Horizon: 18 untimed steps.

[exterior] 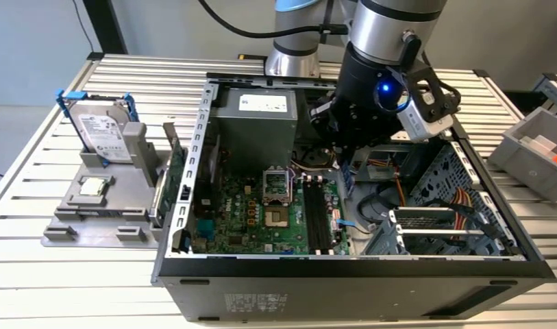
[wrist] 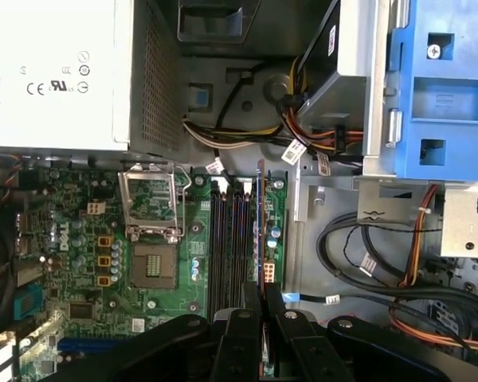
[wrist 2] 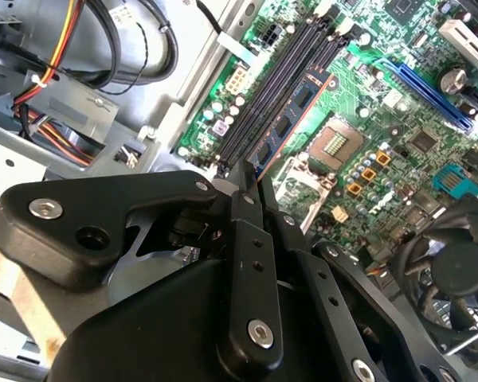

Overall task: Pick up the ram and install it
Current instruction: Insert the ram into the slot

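Inside the open computer case (exterior: 196, 171), gripper (wrist 2: 253, 177) pinched on the ram (wrist 2: 291, 119). Held edge-down, lined up along the black slots (wrist: 227, 247) for seating.

Black two-finger gripper (wrist: 263, 306) clamped on the thin dark ram stick (wrist: 260, 231), held edge-on over the black memory slots (wrist: 227, 247) of the green motherboard (wrist: 80, 270). Silver CPU socket (wrist: 153, 231) beside the slots; blue plastic drive bracket (wrist: 450, 87) well apart.

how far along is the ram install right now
Picked up: the gripper is shut on the ram, holding it edge-down inside the case, above the black memory slots. Left: the ram isn't seated; the slots beside it look empty.
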Tool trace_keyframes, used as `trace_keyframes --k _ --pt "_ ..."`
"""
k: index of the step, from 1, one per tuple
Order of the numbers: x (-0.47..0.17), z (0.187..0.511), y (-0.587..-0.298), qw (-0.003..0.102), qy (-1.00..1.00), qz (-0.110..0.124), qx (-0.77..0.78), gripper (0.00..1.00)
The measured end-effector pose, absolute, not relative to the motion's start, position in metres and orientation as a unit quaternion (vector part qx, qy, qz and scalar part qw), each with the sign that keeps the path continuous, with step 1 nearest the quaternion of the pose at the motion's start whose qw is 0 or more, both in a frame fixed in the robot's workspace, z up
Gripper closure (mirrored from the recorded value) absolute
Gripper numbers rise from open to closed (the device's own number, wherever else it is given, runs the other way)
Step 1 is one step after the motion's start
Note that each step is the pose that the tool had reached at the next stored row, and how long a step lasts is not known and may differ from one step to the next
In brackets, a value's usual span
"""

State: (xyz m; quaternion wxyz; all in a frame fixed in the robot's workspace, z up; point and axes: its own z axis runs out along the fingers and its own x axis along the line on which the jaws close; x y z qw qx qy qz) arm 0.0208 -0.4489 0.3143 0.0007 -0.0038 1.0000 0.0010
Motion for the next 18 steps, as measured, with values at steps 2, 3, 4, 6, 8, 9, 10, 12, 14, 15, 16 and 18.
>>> trace_keyframes --k 2,3,4,6,8,9,10,12,14,15,16,18 --pt "0.021 0.311 -0.449 -0.001 1.000 0.001 -0.004 1.00" --pt "0.021 0.310 -0.449 -0.001 1.000 0.001 -0.004 1.00" --pt "0.021 0.308 -0.449 -0.002 1.000 0.001 -0.004 1.00" --pt "0.021 0.307 -0.449 -0.002 1.000 0.001 -0.003 1.00" --pt "0.021 0.305 -0.449 -0.002 1.000 0.001 0.003 1.00" --pt "0.021 0.305 -0.449 -0.002 1.000 0.001 0.007 1.00" --pt "0.021 0.304 -0.449 -0.002 1.000 0.001 0.015 1.00" --pt "0.021 0.302 -0.449 -0.001 1.000 0.001 0.027 1.00" --pt "0.021 0.299 -0.449 -0.001 1.000 0.001 0.028 1.00" --pt "0.020 0.298 -0.449 -0.001 1.000 0.001 0.028 1.00" --pt "0.020 0.296 -0.449 -0.001 1.000 0.001 0.028 1.00" --pt "0.019 0.293 -0.449 -0.001 1.000 0.001 0.028 1.00"
